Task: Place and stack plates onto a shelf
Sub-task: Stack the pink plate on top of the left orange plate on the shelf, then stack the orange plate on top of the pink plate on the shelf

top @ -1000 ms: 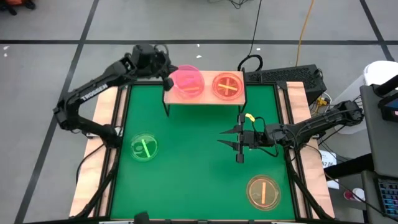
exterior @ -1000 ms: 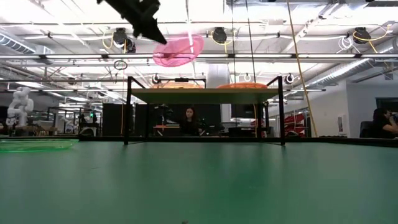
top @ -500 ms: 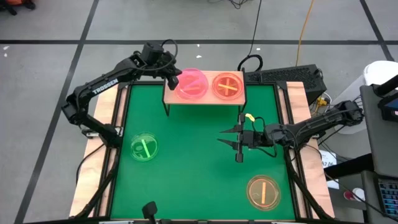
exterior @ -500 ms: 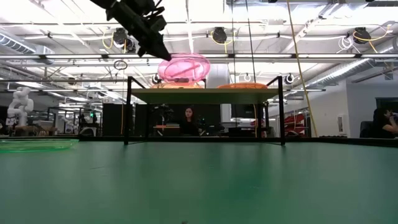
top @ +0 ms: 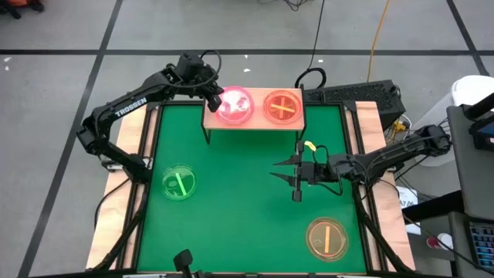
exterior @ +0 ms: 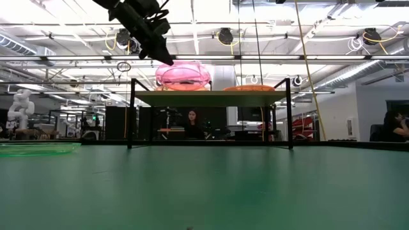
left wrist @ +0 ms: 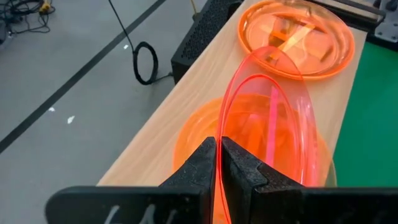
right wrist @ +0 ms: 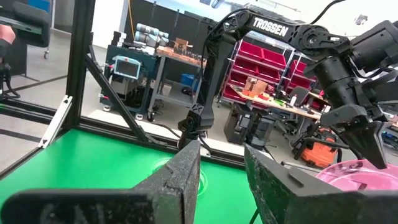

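Note:
My left gripper (top: 216, 99) is shut on a pink plate (top: 236, 106) over the left half of the shelf (top: 255, 123). In the left wrist view the pink plate (left wrist: 267, 124) slants above an orange plate (left wrist: 193, 137) that lies on the wooden board (left wrist: 186, 81). In the low view the pink plate (exterior: 184, 75) sits nearly level just above the shelf top (exterior: 211, 98). Another orange plate (top: 282, 106) lies on the shelf's right half. A green plate (top: 179, 183) and an amber plate (top: 326, 237) rest on the mat. My right gripper (top: 276, 171) hovers open over the mat's middle right. My left gripper pinches the pink plate's rim (left wrist: 222, 127) between its two fingers, at the plate's left edge. The fingers (exterior: 163, 54) slant down from the table's far left. The plate sits a little tilted over the orange plate; whether its low side touches that plate I cannot tell.
The green mat (top: 231, 208) covers the table between wooden side strips. The shelf stands at its far edge on thin black legs (exterior: 131, 115). A black box and cables (top: 355, 94) lie beyond the shelf's right end. People sit in the room behind.
My left gripper has come down and a little toward the table's right, over the shelf's left half. The pink plate, held high and steeply tilted a second ago, has tipped to nearly level and sunk to just above the orange plate. The right arm has kept still.

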`<state>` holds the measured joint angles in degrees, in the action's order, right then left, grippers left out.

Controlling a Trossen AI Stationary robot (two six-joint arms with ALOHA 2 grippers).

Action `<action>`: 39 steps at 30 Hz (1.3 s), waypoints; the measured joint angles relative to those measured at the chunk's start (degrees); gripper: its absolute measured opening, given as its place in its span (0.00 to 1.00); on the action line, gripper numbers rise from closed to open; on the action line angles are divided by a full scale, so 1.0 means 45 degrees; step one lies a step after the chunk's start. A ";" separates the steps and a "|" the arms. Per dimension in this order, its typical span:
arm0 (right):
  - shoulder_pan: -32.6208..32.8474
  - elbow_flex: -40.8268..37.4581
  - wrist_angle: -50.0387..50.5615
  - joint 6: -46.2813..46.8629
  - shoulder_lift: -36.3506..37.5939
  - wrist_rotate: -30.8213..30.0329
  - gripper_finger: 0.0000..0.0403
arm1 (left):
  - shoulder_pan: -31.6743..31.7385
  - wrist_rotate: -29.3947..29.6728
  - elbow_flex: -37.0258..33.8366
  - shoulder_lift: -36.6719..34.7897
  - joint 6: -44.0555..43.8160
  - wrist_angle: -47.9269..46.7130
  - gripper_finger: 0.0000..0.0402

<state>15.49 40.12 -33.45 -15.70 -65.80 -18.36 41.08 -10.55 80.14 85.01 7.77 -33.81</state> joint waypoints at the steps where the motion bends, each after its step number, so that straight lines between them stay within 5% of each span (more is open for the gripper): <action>1: 0.0000 0.0000 -0.0011 0.0000 0.0000 -0.0003 0.27 | 0.0000 0.0023 0.0000 0.0000 0.0000 -0.0004 0.07; 20: 0.0000 0.0000 -0.0006 0.0000 0.0000 -0.0008 0.27 | 0.0000 0.0026 0.0000 -0.0001 0.0491 -0.0140 0.07; 29: 0.0000 0.0000 -0.0005 0.0000 0.0000 -0.0010 0.27 | 0.0000 0.0031 -0.0005 -0.0005 0.0549 -0.0061 0.25; 39: 0.0000 0.0000 0.0469 0.0147 0.0005 -0.0023 0.27 | 0.0010 0.0026 -0.0010 -0.0543 0.0607 -0.0328 0.27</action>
<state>15.49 40.12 -31.33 -15.04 -65.78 -18.46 41.12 -10.44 80.09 82.57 10.50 -35.29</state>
